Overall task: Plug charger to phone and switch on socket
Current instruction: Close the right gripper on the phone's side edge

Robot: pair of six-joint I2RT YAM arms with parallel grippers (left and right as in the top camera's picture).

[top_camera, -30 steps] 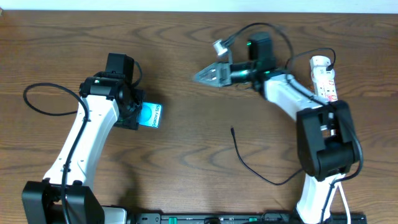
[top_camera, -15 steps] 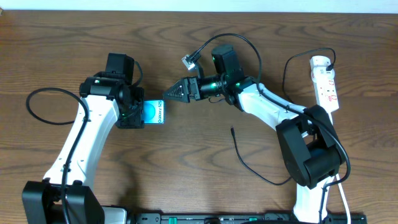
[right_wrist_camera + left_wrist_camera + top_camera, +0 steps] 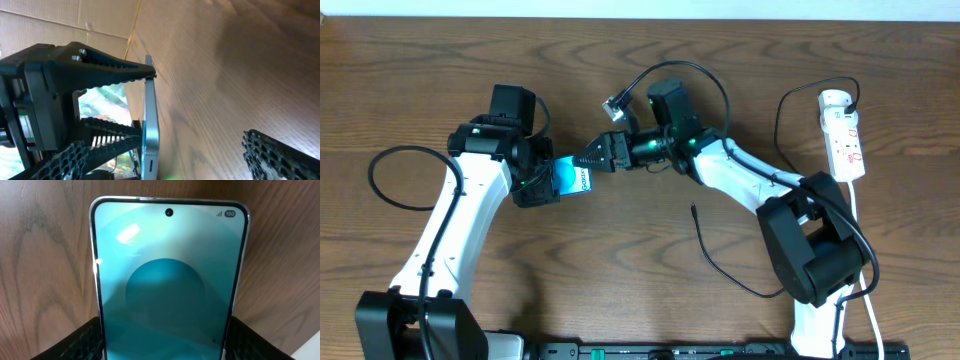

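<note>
Judging by how things lie on the table [image 3: 410, 60], we take the step in hand to be passing the phone between the arms before any plugging. The left gripper [image 3: 550, 184] is clamped on the phone [image 3: 576, 181] just to the 9 o'clock side of the table's middle. The right gripper [image 3: 591, 158] hangs at the phone's free end with its fingers spread wide, holding nothing. To do this well, we would bring the right fingers squarely onto the phone's long edges and close only once both sit flat. We would loosen the left grip only after that, since the phone looks tilted up and could twist or slip. The socket [image 3: 844, 135] sits far off at 3 o'clock. The charger [image 3: 708, 256] lies slack between 4 and 5 o'clock, well apart from both grippers, its connector tip [image 3: 693, 209] pointing toward 12. Only the overhead view shows the socket and the charger. Only the left wrist view shows the lit screen face-on, with ribbed pads [image 3: 82, 339] at its two sides and the camera-hole end pointing away from them, so we judge the port end sticks out free of that grip. Only the right wrist view shows the phone edge-on between the spread fingers [image 3: 280, 155], though we cannot tell whether the nearer one touches it.
</note>
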